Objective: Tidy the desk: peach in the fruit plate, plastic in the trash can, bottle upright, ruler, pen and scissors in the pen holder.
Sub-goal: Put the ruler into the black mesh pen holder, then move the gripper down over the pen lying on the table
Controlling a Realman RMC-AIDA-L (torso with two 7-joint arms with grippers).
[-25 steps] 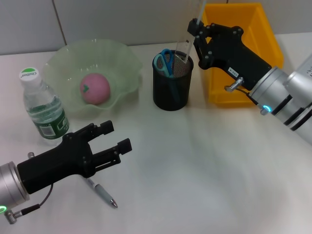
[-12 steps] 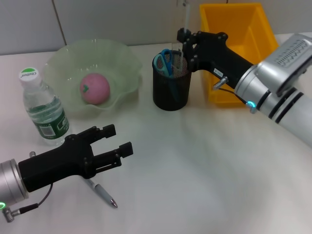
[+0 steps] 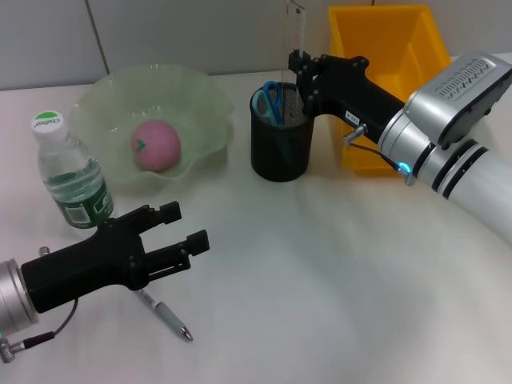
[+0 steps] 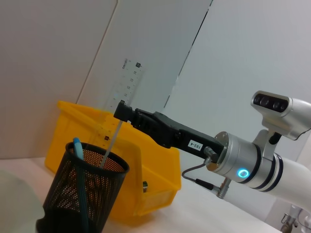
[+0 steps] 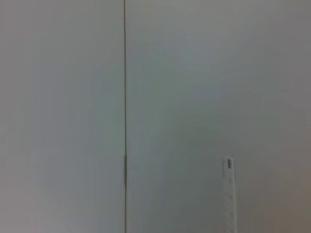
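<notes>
The white bench (image 3: pixel 336 264) carried everything, and the largest thing on it was the yellow trash can (image 3: pixel 400 48) at the far right, with the pale green fruit plate (image 3: pixel 200 104) at the far left holding the pink peach (image 3: pixel 155 145) in its hollow. Between them stood the black mesh pen holder (image 3: pixel 280 144), with the blue-handled scissors (image 3: pixel 272 100) already upright inside it. The right gripper (image 3: pixel 299 68) hung just above the holder's far rim, its fingers clamped on the clear ruler (image 3: pixel 297 32), which stood nearly vertical with its lower end inside the holder and its printed upper end rising well above the gripper; the left wrist view showed the ruler (image 4: pixel 119 104) leaning slightly, pale and see-through with dark scale marks, passing down into the pen holder (image 4: pixel 87 189). The water bottle (image 3: pixel 70 180), with a white cap and green label, stood upright at the near left, just beside the plate. The left gripper (image 3: pixel 188 228) hovered low over the near-left part of the bench with its fingers apart and nothing between them. The silver pen (image 3: pixel 166 316) lay flat on the bench just below and behind those fingertips, partly under the gripper body.
</notes>
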